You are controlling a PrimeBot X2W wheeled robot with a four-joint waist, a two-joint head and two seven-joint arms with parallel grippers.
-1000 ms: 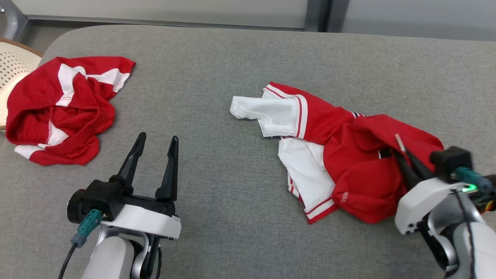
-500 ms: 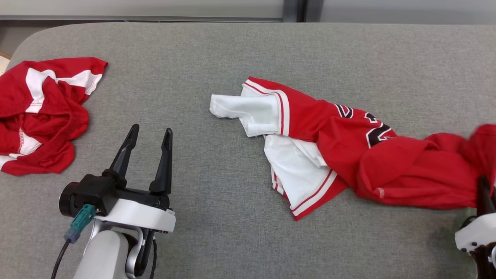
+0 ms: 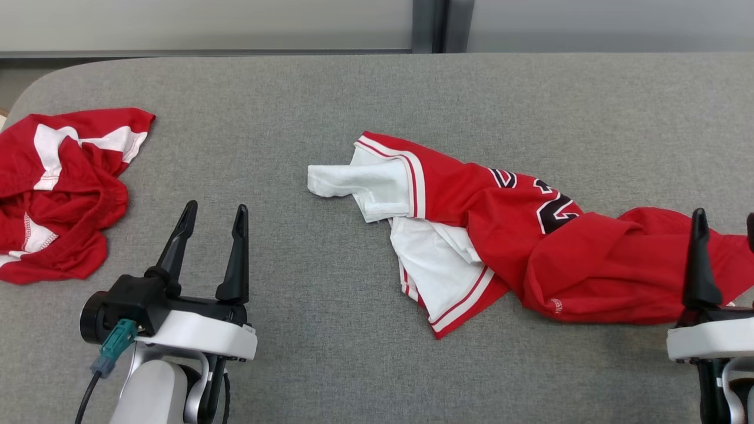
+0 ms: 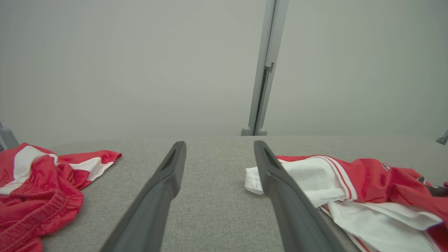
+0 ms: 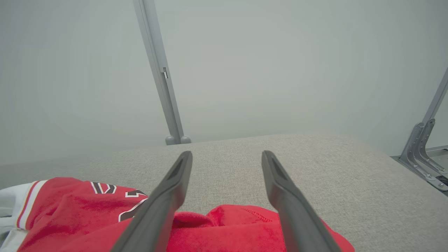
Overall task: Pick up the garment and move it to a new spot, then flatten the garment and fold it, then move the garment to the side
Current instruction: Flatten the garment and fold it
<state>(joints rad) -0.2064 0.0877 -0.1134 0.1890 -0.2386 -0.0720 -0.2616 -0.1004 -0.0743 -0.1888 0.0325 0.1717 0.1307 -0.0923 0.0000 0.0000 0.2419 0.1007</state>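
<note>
1. The task's thing I take to be the red-and-white jersey with black numerals [image 3: 512, 235]. It lies crumpled on the grey fabric-covered table [image 3: 330, 106], stretched from the middle out toward the robot's right. Its white parts are folded over at the left end and its red cloth is bunched thick at the right.
2. The right gripper [image 3: 726, 215] has its fingers spread wide and grips nothing. In the right wrist view the bunched red cloth lies low between and under them.
3. The left gripper [image 3: 215, 207] is also spread wide and empty. It sits over bare table, well apart from the jersey.
4. A second crumpled red-and-white garment [image 3: 59, 194] lies at the far left of the table, apart from the jersey.
5. Containers: both garments lie loose on the table top, and neither is in anything.
6. Risk: if the right fingers close where they stand, they would likely pinch several layers of the bunch. A pull would then drag the twist along instead of opening it.
7. Risk: a tug from one end alone may slide the whole jersey across the cloth surface rather than spread it. The left end probably needs holding too.
8. Risk: the folded white panels could stay tucked under, which would leave a lumpy base for folding.
9. Risk: the left gripper sits between two garments that look alike, so a careless reach could take the wrong one.
</note>
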